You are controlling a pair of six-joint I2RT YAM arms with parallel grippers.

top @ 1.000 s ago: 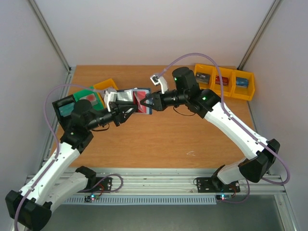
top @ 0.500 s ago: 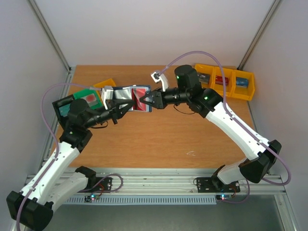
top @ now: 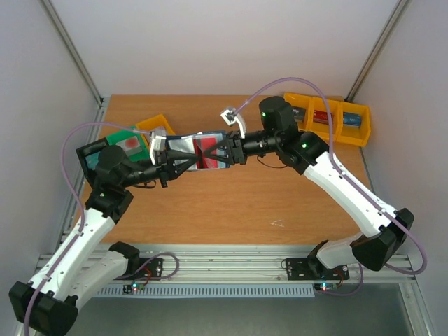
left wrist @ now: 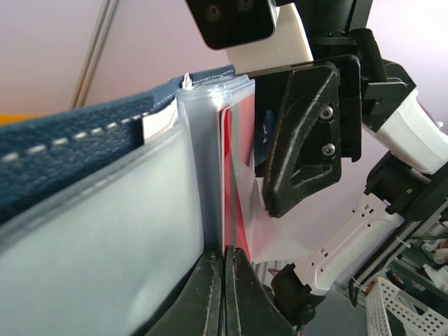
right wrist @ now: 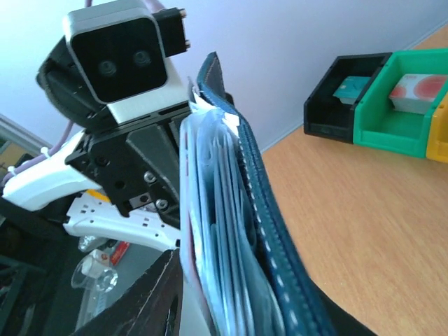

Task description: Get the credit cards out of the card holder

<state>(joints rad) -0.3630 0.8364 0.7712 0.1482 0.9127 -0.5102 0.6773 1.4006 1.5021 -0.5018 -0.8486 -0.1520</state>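
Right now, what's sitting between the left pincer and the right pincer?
The open card holder, a red card showing in it, spans from the left pincer to the right pincer; the top view shows it.

Red card (left wrist: 236, 175) mostly inside card holder (left wrist: 63, 147)

card holder (top: 180, 145): open above table (top: 231, 203) | left end effector (top: 190, 161): pinching it | red card (top: 204, 149): showing

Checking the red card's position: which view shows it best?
Top external: the red card faces the camera inside the open card holder. Left wrist shows only a narrow strip behind clear plastic; right wrist shows the holder edge-on, card hidden.
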